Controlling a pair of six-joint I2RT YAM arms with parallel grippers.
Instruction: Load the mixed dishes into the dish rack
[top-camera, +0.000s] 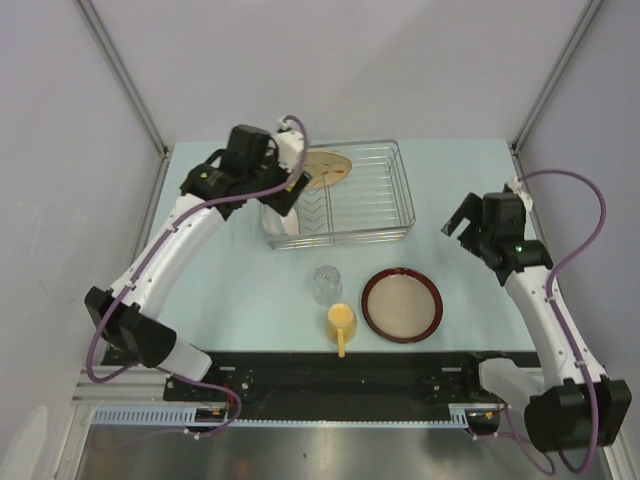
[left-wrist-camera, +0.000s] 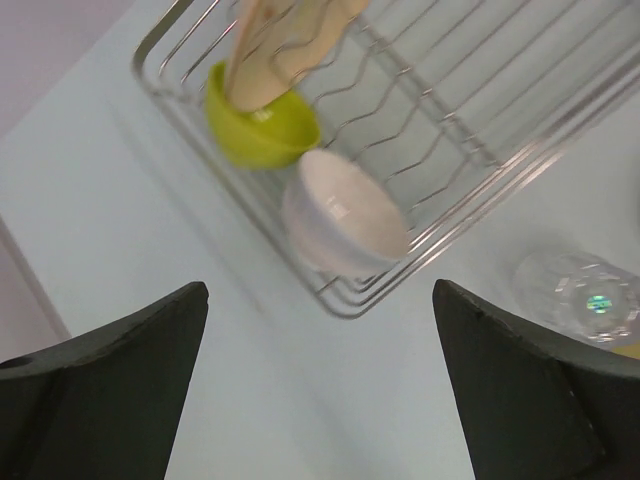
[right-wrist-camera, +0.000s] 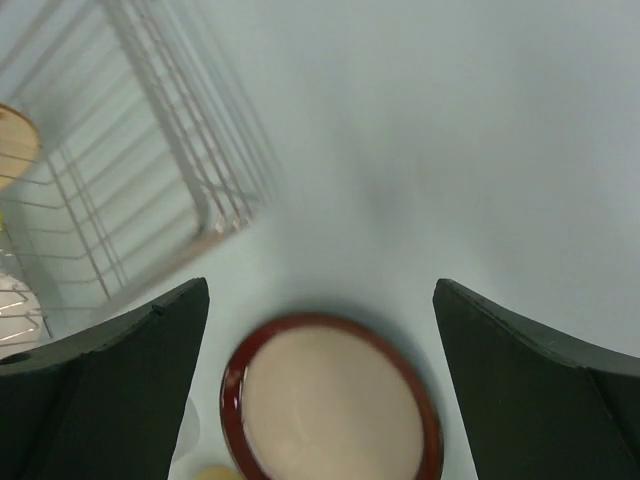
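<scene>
Left hand (left-wrist-camera: 318, 385) hung spread and empty above the rack (left-wrist-camera: 480, 120) corner, white bowl (left-wrist-camera: 345, 212) seated; the red-rimmed plate probably came next.

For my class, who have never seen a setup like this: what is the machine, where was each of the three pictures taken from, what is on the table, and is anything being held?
Two robot arms are bolted at the near edge of a table. The overhead picture looks down from behind them; the other two come from cameras on each wrist, with the dark jaws at the bottom corners. The left gripper hovers open over the rack, which holds a green bowl, a white bowl and a tan floral plate. The right gripper, also open, hangs above bare table to the right of a red-rimmed plate. A glass and a yellow mug wait on the table. Nothing is held.
</scene>
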